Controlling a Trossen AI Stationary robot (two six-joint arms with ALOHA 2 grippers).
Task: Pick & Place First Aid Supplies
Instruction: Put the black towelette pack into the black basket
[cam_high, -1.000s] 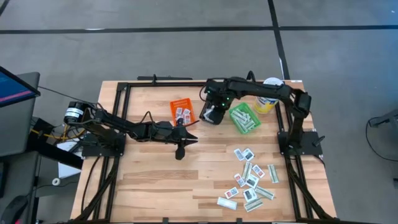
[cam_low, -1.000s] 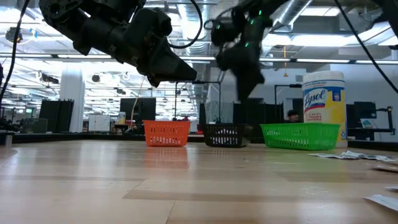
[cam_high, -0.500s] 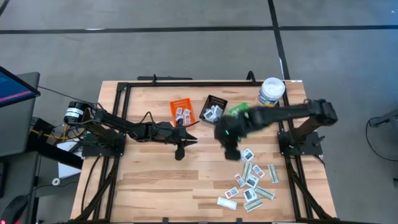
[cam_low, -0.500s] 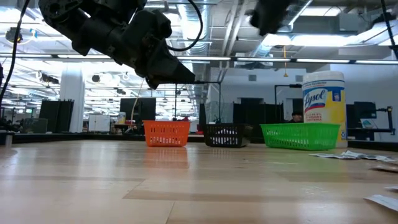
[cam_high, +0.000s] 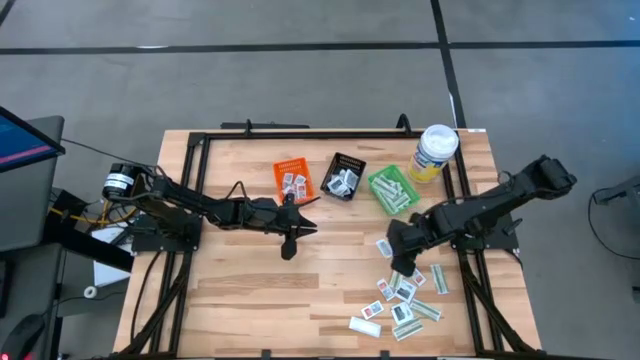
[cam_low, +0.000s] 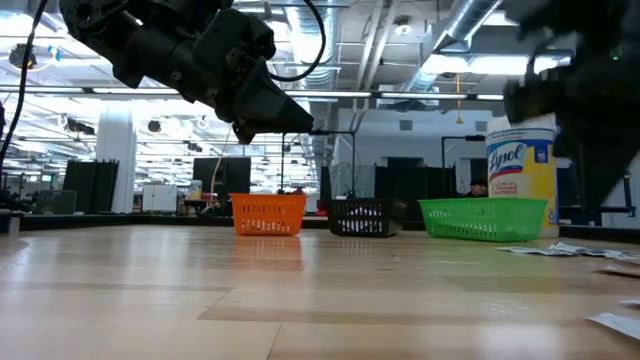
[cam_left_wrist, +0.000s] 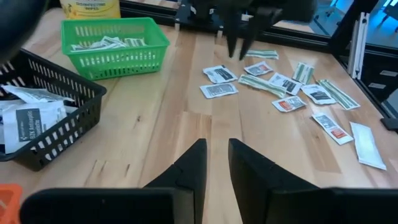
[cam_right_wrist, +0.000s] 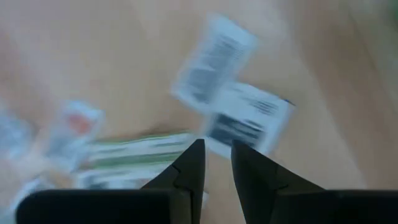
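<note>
The first aid supplies, several small white packets and pale-green strips (cam_high: 405, 290), lie loose on the table's near right, also in the left wrist view (cam_left_wrist: 280, 87). My right gripper (cam_high: 399, 264) points down over the pile's far left edge, its fingers slightly open with nothing between them (cam_right_wrist: 217, 158). Below it are two white packets (cam_right_wrist: 249, 121) and a green strip (cam_right_wrist: 137, 152). My left gripper (cam_high: 289, 243) hangs above the table's middle, slightly open and empty (cam_left_wrist: 217, 165). More packets lie in the orange bin (cam_high: 293, 180), black bin (cam_high: 345, 176) and green bin (cam_high: 393, 190).
The three bins stand in a row at the far middle, with a yellow canister with a white lid (cam_high: 435, 150) at the far right. A black frame (cam_high: 200, 140) runs around the table. Bare wood lies at the near left (cam_high: 260, 300).
My right gripper has swung from above the black bin toward the table's near right and come down over the loose packets, its wrist rolling on the way.
</note>
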